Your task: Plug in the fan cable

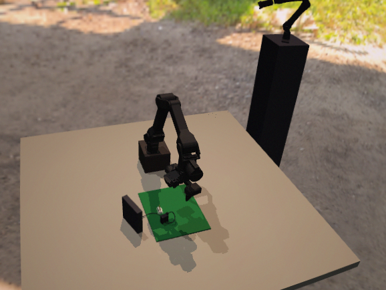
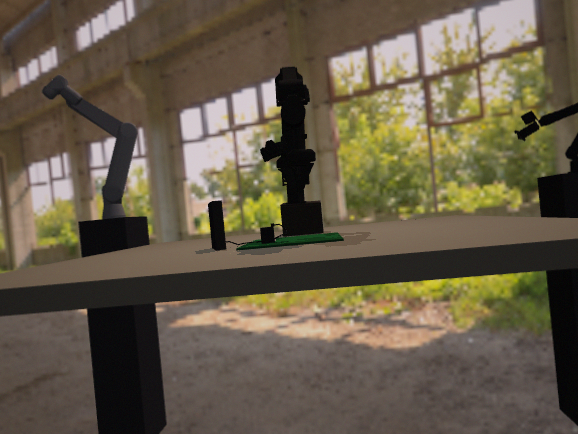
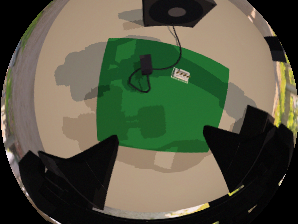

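Counter (image 1: 267, 214): one tan square slab, carrying everything below. Beside its far right corner stands one tall black pillar (image 1: 277, 97), off the counter.

Arm (image 1: 173, 133): one, black, on a block base (image 1: 154, 157) set near the middle of the far half of the counter. It folds up and over, wrist pointing down at the far edge of the board.

Board (image 1: 187, 217): one, flat green square, lying toward the middle of the counter, a little to the left-edge side, just in front of the arm base.

Fan (image 1: 132, 214): one, dark flat box standing upright on edge, just beside the board's left side, apart from it. In the wrist view its round hub shows.

Claw (image 1: 181, 184): one, hanging above the board's far edge, fingers spread wide with nothing between them, clear of board and plug. Wrist view shows two dark fingers at either side with bare board between.

Plug (image 1: 165, 218): one, small black block, upright on the board near its left side. One thin cable (image 1: 150, 214) runs from the fan to it and loops beside it.

Header (image 1: 159, 210): one small white part on the board, just beside the plug toward the far edge; plug does not appear to sit on it.
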`<state>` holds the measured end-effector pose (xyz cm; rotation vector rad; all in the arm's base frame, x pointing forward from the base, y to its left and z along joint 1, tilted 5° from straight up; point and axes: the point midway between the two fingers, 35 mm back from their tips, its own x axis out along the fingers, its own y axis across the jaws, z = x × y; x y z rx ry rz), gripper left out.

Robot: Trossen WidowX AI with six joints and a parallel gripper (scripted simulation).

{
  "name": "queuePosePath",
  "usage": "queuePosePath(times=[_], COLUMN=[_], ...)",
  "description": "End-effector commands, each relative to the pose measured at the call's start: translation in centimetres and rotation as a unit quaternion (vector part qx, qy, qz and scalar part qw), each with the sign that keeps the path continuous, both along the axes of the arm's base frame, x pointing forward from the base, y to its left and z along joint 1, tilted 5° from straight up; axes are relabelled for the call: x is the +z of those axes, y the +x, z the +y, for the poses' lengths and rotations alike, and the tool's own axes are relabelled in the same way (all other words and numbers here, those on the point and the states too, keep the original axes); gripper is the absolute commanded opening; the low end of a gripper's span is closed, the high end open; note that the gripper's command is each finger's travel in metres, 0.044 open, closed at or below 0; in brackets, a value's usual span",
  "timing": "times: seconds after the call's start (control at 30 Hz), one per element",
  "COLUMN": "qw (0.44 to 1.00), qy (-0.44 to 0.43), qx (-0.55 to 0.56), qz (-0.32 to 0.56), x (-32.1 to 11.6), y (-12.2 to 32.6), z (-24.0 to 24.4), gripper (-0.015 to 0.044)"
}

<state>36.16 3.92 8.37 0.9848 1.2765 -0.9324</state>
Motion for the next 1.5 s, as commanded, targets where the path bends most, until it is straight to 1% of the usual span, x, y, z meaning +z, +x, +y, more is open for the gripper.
queuePosePath(times=[0.0,0.07,0.1,0.23,0.33,0.43,0.57,0.73,0.9,1.1,1.3,1.47], qw=[1.000,1.000,1.000,0.980,0.944,0.891,0.795,0.641,0.530,0.382,0.222,0.084], qy=[-0.005,-0.005,-0.006,-0.015,-0.022,-0.029,-0.039,-0.051,-0.059,-0.068,-0.077,-0.083], qx=[-0.002,0.005,0.027,0.198,0.329,0.453,0.606,0.766,0.846,0.922,0.972,0.993], qz=[0.005,0.005,0.005,0.006,0.006,0.005,0.002,-0.002,-0.004,-0.007,-0.009,-0.010], x=[-0.2,-0.2,-0.1,0.4,0.8,1.2,1.8,2.5,3.0,3.5,4.0,4.4], y=[-0.1,-0.1,0.0,0.5,0.8,1.2,1.6,2.1,2.3,2.6,2.8,3.0], z=[0.1,0.1,0.0,-0.9,-1.6,-2.4,-3.4,-4.6,-5.5,-6.6,-7.5,-8.4], gripper=[0.0440,0.0440,0.0440,0.0440,0.0440,0.0440,0.0440,0.0440,0.0440,0.0440,0.0440,0.0440])
